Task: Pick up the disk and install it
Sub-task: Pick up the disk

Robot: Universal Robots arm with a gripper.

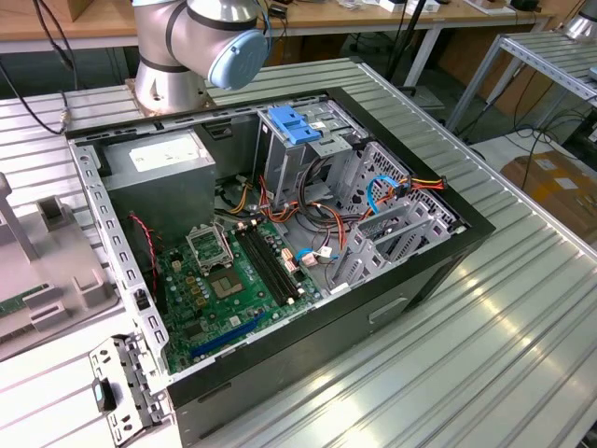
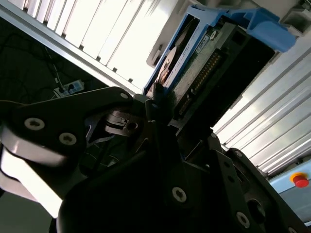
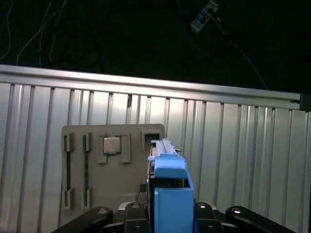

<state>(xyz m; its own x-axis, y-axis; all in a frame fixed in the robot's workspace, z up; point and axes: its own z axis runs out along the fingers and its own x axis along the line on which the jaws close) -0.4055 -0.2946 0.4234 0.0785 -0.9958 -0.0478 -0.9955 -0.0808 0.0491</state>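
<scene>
My gripper (image 3: 170,211) is closed on the disk (image 2: 204,63); its long axis points straight out from the gripper, over the ribbed surface (image 3: 252,145).

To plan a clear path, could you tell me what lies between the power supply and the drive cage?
Loose cables lie between the power supply and the drive cage, in the exterior view.

The pincer (image 3: 169,216) is clamped on the disk (image 3: 172,196), its black linkages splayed either side.

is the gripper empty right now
No, in the first wrist view the gripper is shut on the disk.
</scene>
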